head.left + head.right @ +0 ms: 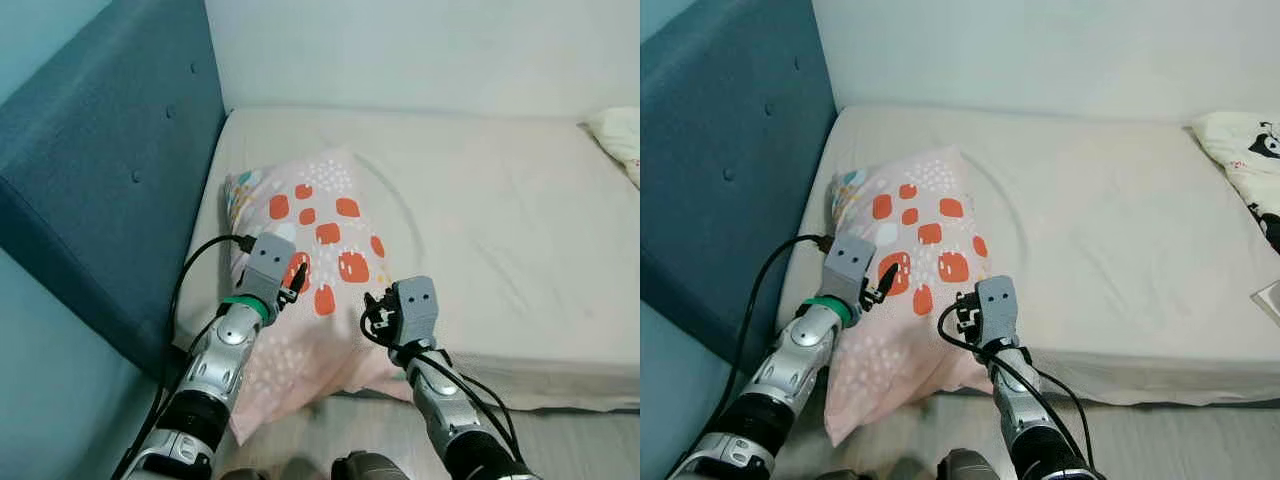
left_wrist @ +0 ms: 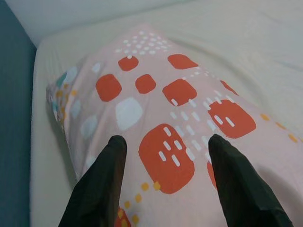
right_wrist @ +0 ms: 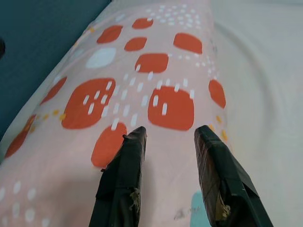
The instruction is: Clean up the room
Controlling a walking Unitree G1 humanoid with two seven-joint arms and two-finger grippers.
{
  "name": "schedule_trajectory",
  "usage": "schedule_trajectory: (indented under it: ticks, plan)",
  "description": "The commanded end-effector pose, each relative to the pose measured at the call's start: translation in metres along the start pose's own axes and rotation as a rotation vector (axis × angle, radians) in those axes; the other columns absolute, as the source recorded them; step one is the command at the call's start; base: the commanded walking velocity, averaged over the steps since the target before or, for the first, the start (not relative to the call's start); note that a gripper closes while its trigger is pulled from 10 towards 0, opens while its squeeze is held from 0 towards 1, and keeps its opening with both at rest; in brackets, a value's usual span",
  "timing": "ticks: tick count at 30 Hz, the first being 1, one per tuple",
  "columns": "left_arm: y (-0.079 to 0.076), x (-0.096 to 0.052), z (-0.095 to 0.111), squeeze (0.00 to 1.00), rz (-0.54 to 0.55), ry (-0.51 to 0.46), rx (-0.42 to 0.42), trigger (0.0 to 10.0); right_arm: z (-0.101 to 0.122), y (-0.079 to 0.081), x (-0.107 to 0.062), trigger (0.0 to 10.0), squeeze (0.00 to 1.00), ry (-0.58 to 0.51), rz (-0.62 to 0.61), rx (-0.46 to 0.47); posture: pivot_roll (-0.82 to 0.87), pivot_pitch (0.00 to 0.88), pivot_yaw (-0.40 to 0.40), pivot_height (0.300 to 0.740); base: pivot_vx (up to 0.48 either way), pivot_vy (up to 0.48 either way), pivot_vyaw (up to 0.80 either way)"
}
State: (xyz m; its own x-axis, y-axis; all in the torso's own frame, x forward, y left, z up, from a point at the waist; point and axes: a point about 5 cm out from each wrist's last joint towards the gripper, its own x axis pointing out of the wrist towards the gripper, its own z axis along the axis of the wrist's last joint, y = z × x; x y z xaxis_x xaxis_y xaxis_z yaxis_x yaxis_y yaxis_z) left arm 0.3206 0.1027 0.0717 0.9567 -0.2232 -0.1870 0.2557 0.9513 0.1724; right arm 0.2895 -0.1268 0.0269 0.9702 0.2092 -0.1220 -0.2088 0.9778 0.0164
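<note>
A pink fabric pillow with orange-red patches [image 1: 310,280] lies on the cream mattress [image 1: 500,220], overhanging its edge; left gripper [image 2: 165,142] and right gripper [image 3: 168,135] hover over it, fingers apart.

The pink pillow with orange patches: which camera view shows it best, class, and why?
The left eye view shows the pink pillow whole, from its top corner on the mattress to the end overhanging the edge. The right eye view shows much the same. Both wrist views give close-ups of the pattern past each open tool's fingers.
</note>
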Motion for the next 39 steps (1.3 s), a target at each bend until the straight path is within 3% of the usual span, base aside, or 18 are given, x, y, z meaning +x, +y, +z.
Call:
schedule_trajectory:
  ticks: [1, 4, 8, 11, 19, 32, 39]
  plan:
    - [0.003, -0.001, -0.011, 0.0, 0.032, 0.064, -0.055, 10.0, 0.005, -0.001, 0.001, 10.0, 0.0, -0.032, -0.017, -0.007, -0.04, 0.025, 0.012, 0.74, 0.0, 0.0, 0.0]
    - [0.009, -0.002, -0.015, 0.0, 0.07, 0.099, -0.128, 10.0, 0.012, -0.005, 0.003, 10.0, 0.0, -0.066, -0.034, -0.026, -0.04, 0.019, 0.005, 0.735, 0.0, 0.0, 0.0]
    - [0.012, -0.002, -0.016, 0.0, 0.088, 0.108, -0.163, 10.0, 0.016, -0.009, 0.004, 10.0, 0.0, -0.082, -0.04, -0.038, -0.04, 0.023, -0.002, 0.725, 0.0, 0.0, 0.0]
    - [0.016, 0.0, -0.015, 0.0, 0.124, 0.121, -0.249, 10.0, 0.025, -0.017, 0.007, 10.0, 0.0, -0.106, -0.048, -0.056, -0.04, 0.023, -0.014, 0.705, 0.0, 0.0, 0.0]
    - [0.013, 0.001, -0.01, 0.0, 0.124, 0.118, -0.31, 10.0, 0.031, -0.024, 0.008, 10.0, 0.0, -0.114, -0.049, -0.077, -0.05, 0.016, -0.026, 0.675, 0.0, 0.0, 0.0]
    - [0.015, 0.003, 0.011, 0.0, 0.112, 0.071, -0.392, 10.0, 0.037, -0.024, 0.011, 10.0, 0.0, -0.127, -0.028, -0.109, -0.04, 0.028, -0.032, 0.61, 0.0, 0.0, 0.0]
    - [0.02, 0.003, 0.017, 0.0, 0.131, 0.048, -0.392, 10.0, 0.039, -0.025, 0.012, 10.0, 0.0, -0.13, -0.032, -0.108, -0.04, 0.031, -0.028, 0.58, 0.0, 0.0, 0.0]
